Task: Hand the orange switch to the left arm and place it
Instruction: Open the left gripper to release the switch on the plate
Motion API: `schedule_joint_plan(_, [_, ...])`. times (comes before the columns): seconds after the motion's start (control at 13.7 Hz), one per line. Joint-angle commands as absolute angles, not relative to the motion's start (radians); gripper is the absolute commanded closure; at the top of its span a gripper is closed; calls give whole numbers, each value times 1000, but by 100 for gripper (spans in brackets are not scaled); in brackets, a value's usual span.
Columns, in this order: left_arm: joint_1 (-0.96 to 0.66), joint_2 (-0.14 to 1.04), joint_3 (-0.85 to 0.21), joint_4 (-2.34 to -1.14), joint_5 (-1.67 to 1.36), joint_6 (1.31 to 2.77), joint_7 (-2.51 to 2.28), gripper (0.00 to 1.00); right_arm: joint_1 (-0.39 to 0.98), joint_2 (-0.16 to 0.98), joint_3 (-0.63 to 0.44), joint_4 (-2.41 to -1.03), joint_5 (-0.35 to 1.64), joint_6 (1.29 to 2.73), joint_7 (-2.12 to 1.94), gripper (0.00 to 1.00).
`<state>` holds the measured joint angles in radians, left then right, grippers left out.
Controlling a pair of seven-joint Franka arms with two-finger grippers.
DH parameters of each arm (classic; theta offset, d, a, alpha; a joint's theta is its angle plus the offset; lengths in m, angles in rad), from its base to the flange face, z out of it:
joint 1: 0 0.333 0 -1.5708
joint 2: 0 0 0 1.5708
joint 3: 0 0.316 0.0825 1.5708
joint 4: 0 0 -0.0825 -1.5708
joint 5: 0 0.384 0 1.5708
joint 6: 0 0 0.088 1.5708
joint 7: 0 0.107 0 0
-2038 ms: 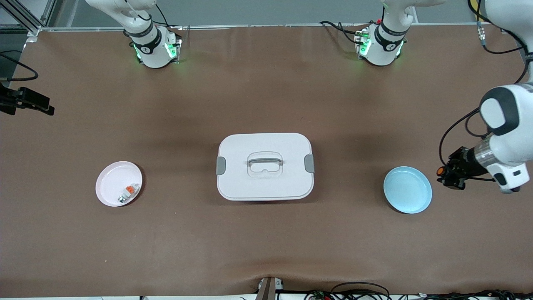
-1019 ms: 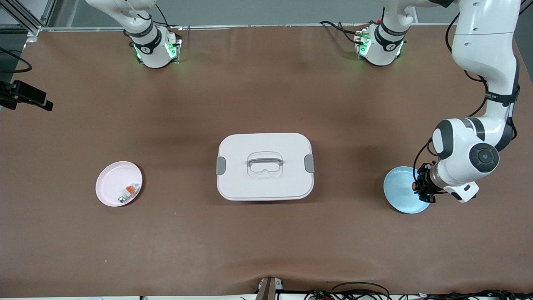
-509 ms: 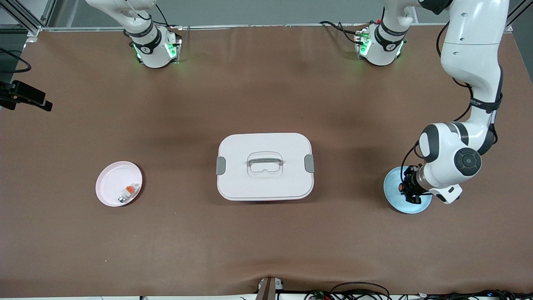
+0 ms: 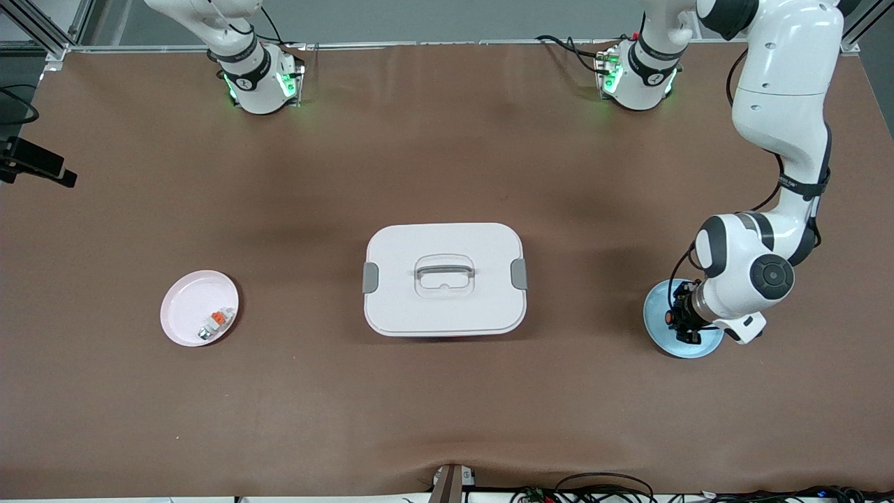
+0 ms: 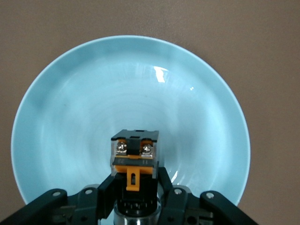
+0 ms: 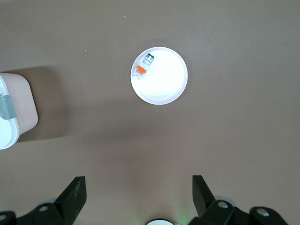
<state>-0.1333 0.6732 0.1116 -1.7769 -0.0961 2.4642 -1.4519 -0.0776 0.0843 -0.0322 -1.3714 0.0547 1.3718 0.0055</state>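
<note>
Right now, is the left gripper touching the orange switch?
Touching: the left wrist view shows the left gripper with fingers closed against the orange switch, over the blue plate.

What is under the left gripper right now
The blue plate lies under the left gripper, which is shut on the orange switch. The plate's bare middle shows; the gripper and switch cover part of it, so whether the switch touches it is unclear.

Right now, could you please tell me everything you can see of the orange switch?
The orange switch is a small black part with an orange band, an orange tab and two silver screws on its end. It is held between the fingers of the left gripper, which is shut on it, over the light blue plate toward the left arm's end of the table. Whether it touches the plate cannot be told. In the front view only its orange end shows.
</note>
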Motion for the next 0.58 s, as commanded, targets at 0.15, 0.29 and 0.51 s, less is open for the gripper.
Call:
schedule_joint_plan(0.15, [-132, 687, 118, -1752, -100, 2474, -1442, 61, -72, 63, -15, -1385, 55, 1402, 113, 0])
schedule_joint_plan(0.29, [-133, 690, 120, -1747, -100, 2474, -1440, 29, -71, 63, -14, -1384, 58, 1401, 138, 0])
schedule_joint_plan(0.51, [-140, 692, 121, -1732, -100, 2474, -1459, 0, -72, 64, -14, -1361, 58, 1399, 132, 0])
